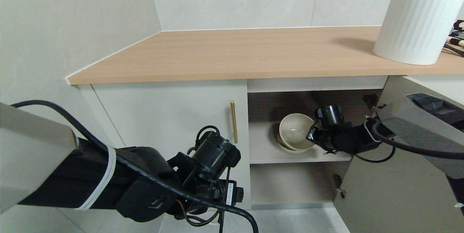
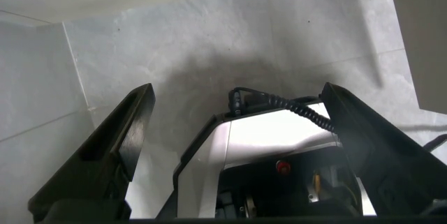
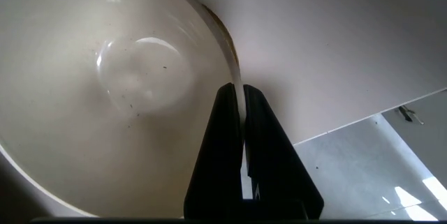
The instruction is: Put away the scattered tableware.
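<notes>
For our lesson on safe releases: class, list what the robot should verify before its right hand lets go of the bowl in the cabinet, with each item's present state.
1. Right hand clamps bowl rim: ok.
2. Bowl inside cabinet, over shelf: ok.
3. Bowl level: not ok, tilted.
4. Bowl resting on dish beneath: cannot tell.
5. Cabinet door open: ok.
6. Left hand open, outside cabinet: ok.
</notes>
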